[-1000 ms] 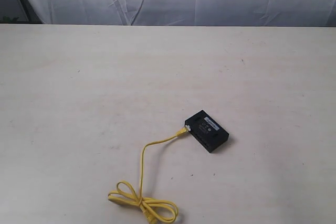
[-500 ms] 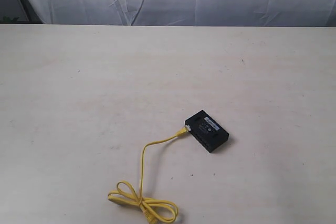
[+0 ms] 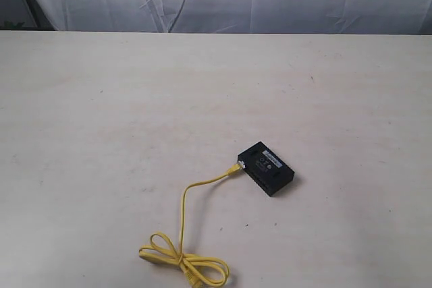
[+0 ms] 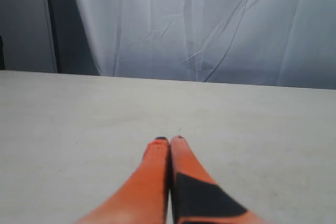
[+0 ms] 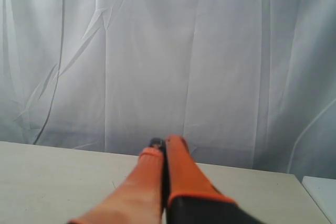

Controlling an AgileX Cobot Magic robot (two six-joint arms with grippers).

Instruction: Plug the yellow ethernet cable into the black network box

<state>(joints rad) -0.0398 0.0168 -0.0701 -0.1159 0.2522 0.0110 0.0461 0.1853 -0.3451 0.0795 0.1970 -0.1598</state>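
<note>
Left fingers (image 4: 156, 158): two orange, tapered fingers pressed flat against each other from base to tip, with nothing between them. One carries a black pad patch near its base. Beyond the tips appear the pale beige matte table (image 4: 63, 108) and a creased white fabric curtain (image 4: 210, 24).

Right fingers (image 5: 149, 171): a second orange pair, likewise pressed together along their length and holding nothing. They are raised above the table surface and point toward the white curtain.

Exterior view: the small flat rectangular black network box (image 3: 266, 167) lies flat on the table, to the right of the table's centre, turned at a slant to the table edges. A pale label strip runs along its top face.

The thin bright-yellow ethernet cable (image 3: 182, 210) meets the box at the box's 9 o'clock end, where its small plug (image 3: 234, 167) touches the black casing. How deeply the plug sits cannot be told at this size. From the plug the cord runs toward 8 o'clock, bends, then descends toward 6 o'clock. It ends in a knotted loop of two lobes at 7 o'clock from the box, against the 6 o'clock edge of the view. The free end lies within that loop.
</note>
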